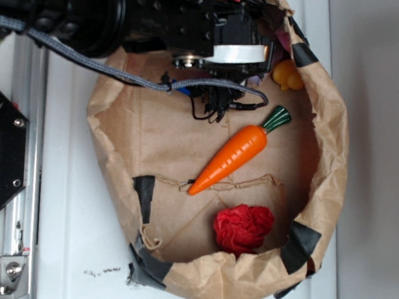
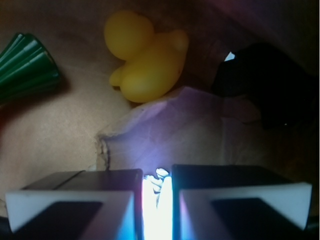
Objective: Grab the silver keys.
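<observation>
I read the gripper [image 2: 157, 192] first in the wrist view: its two fingers [image 2: 90, 195] stood almost together, with only a narrow bright slit left between them. Small shiny metal pieces, which I took for the silver keys [image 2: 160, 177], showed inside that slit at the fingertips. I could not tell whether the fingers pressed on them, since glare washed out the gap.

Just ahead of the fingertips lay a crumpled fold of paper [image 2: 200, 125], and beyond it a yellow duck [image 2: 147, 60] near the bag wall. The green top of the carrot [image 2: 25, 65] entered from the left edge, apart from the fingers.

In the exterior view, the arm [image 1: 161, 17] reached into the paper bag [image 1: 328, 117] at its upper rim, close to the wall, so room there was tight. The keys were hidden under the arm in this view. The carrot lay diagonally across the middle of the bag floor. A red cloth ball [image 1: 242, 228] sat near the lower rim, well apart from the arm. Open floor remained at the left of the carrot.
</observation>
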{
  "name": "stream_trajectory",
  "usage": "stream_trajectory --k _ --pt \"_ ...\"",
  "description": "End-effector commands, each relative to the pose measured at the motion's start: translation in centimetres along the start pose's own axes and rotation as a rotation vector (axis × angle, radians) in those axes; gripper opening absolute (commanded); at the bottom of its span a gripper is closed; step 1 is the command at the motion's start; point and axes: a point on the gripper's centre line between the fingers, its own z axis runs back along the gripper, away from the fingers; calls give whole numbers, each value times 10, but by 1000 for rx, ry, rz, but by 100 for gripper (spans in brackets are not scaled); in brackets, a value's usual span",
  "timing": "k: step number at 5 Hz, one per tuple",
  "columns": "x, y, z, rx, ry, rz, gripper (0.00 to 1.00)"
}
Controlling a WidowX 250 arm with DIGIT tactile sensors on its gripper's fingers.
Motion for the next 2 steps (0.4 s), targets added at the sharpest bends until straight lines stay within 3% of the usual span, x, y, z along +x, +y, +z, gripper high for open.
stream_trajectory --k 1,2 --pt "-21 -8 96 -326 -14 -70 0" --pt "-19 -3 130 -437 -26 -72 0"
